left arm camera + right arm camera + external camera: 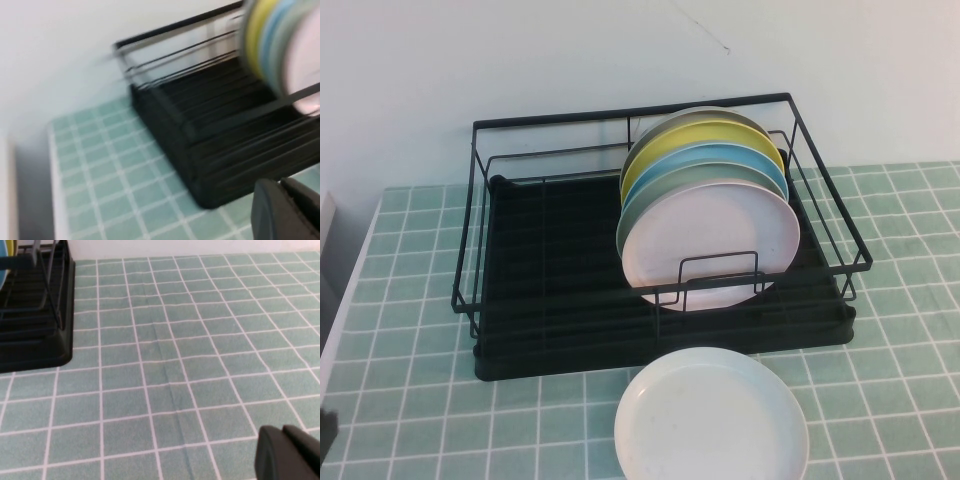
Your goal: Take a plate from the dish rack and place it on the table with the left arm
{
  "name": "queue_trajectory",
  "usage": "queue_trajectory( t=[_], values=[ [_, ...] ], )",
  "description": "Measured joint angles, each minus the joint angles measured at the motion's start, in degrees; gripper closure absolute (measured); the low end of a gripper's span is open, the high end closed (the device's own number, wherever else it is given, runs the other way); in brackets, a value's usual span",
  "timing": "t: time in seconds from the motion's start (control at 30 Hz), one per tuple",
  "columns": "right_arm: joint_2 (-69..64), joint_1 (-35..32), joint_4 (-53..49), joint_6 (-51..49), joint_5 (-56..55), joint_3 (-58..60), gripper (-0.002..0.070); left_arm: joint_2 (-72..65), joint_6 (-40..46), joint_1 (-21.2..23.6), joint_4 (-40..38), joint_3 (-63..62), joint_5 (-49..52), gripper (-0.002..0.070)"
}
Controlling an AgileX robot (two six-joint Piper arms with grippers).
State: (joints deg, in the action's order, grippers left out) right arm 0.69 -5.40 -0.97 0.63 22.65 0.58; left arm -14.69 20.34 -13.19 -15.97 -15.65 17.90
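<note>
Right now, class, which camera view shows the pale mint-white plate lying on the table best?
The high view: the plate lies flat on the table in front of the dish rack, nearly whole. Neither wrist view shows it; the left hand sees the rack's corner, the right hand mostly tiles.

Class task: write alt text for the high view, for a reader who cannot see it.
A pale mint-white plate lies flat on the green tiled table in front of a black wire dish rack, which holds upright yellow, blue and pink plates. Only a dark bit of the left gripper appears in this view, at the lower left edge.
</note>
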Motion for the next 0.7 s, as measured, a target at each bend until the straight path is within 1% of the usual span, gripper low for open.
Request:
queue_trajectory(
  t=[0.13, 0.23, 0.33, 0.5, 0.7],
  values=[
    [0.0, 0.0, 0.0, 0.0, 0.0, 0.0, 0.0678, 8.2, -7.6, 3.9, 4.2, 9.1, -1.4, 0.0677],
    [0.0, 0.0, 0.0, 0.0, 0.0, 0.0, 0.0678, 12.5, -10.8, 6.3, 6.2, 14.0, -1.4, 0.0677],
    [0.0, 0.0, 0.0, 0.0, 0.0, 0.0, 0.0678, 15.0, -11.8, 8.3, 7.0, 16.7, -1.1, 0.0677],
    [0.0, 0.0, 0.0, 0.0, 0.0, 0.0, 0.0678, 15.2, -12.2, 11.0, 7.1, 16.8, 0.0, 0.0677],
    [0.0, 0.0, 0.0, 0.0, 0.0, 0.0, 0.0678, 15.4, -12.5, 11.7, 7.2, 16.7, 0.3, 0.0677]
  ],
)
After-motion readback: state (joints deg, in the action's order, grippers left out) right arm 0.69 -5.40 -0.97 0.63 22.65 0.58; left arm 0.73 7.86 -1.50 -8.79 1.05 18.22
